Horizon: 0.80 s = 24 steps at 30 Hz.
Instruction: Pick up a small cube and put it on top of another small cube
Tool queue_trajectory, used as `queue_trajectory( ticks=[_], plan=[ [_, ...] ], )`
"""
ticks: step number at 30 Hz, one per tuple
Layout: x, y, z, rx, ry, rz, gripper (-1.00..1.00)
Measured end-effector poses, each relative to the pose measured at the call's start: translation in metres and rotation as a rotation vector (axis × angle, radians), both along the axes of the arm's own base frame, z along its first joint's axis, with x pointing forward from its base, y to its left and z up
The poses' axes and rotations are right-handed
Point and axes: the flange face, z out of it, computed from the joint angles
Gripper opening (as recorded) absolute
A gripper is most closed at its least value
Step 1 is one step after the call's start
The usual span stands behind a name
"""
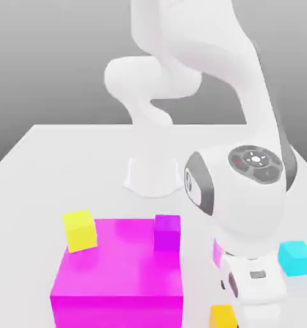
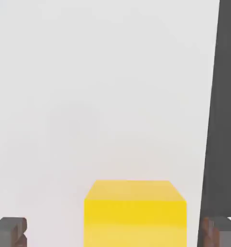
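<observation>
Here, the spread fingers (image 2: 10, 231) straddle the golden cube (image 2: 135, 212) near the bench's (image 2: 88, 96) front edge, off-centre between them, faces parallel to the pads.

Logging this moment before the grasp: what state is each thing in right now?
gripper: open, fingers either side of the orange-yellow cube, not yet closed on it.
orange-yellow cube: on the table, upright, not held.
cyan cube: on the table, nothing on top.
lemon-yellow cube: resting on the magenta block's corner.
purple cube: resting on the magenta block.
</observation>
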Motion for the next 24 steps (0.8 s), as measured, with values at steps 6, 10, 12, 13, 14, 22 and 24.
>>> queue_trajectory(
  ticks=[6, 10, 12, 13, 14, 22, 24],
  plan=[
    [0.000, -0.002, -0.018, -0.006, -0.007, -0.003, 0.00],
    [0.003, -0.005, -0.024, -0.019, -0.031, -0.005, 0.00],
    [0.004, -0.007, -0.025, -0.028, -0.050, -0.005, 0.00],
    [0.005, -0.008, -0.025, -0.031, -0.055, -0.006, -1.00],
    [0.005, -0.008, -0.025, -0.031, -0.055, -0.006, -1.00],
    [0.003, -0.006, -0.025, -0.024, -0.039, -0.005, -1.00],
    [0.002, -0.004, -0.023, -0.017, -0.023, -0.004, -1.00]
  ],
)
